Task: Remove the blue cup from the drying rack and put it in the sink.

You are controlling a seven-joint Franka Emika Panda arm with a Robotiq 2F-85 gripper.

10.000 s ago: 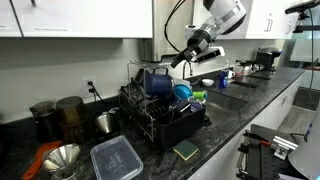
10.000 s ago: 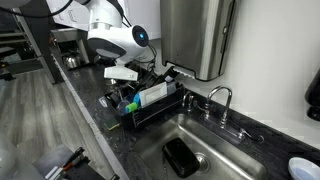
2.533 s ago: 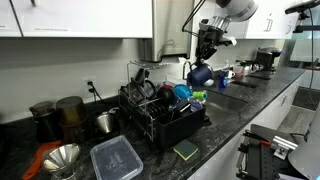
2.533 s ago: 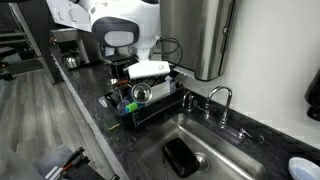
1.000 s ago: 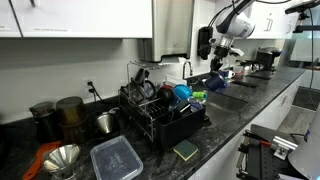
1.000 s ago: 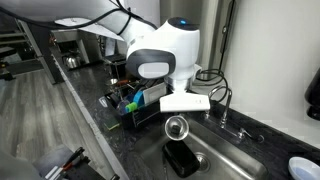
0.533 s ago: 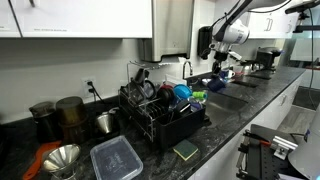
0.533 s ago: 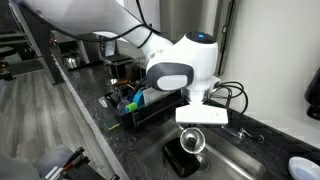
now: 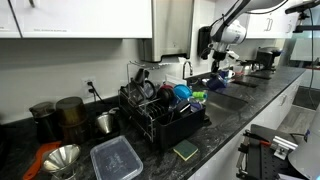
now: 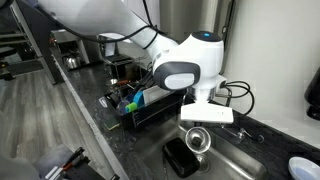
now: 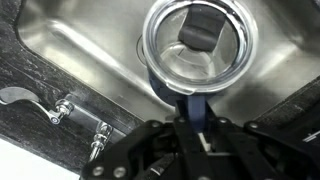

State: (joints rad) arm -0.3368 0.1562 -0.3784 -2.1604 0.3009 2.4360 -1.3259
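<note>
Compared with half a second ago, the blue cup [image 10: 197,141] is seen in nearly the same place over the sink [image 10: 245,160]. In the wrist view, the faucet lever [image 11: 20,95] is left at the counter edge, and the cup's handle [image 11: 193,100] is pinched by the clenched gripper [image 11: 193,115]. The cup is hung directly below the gripper, mouth turned up toward the wrist, apparently clear of the basin floor. A dark pad [image 10: 178,158] is seen just beside it, so a straight descent is judged to be needed before release.
</note>
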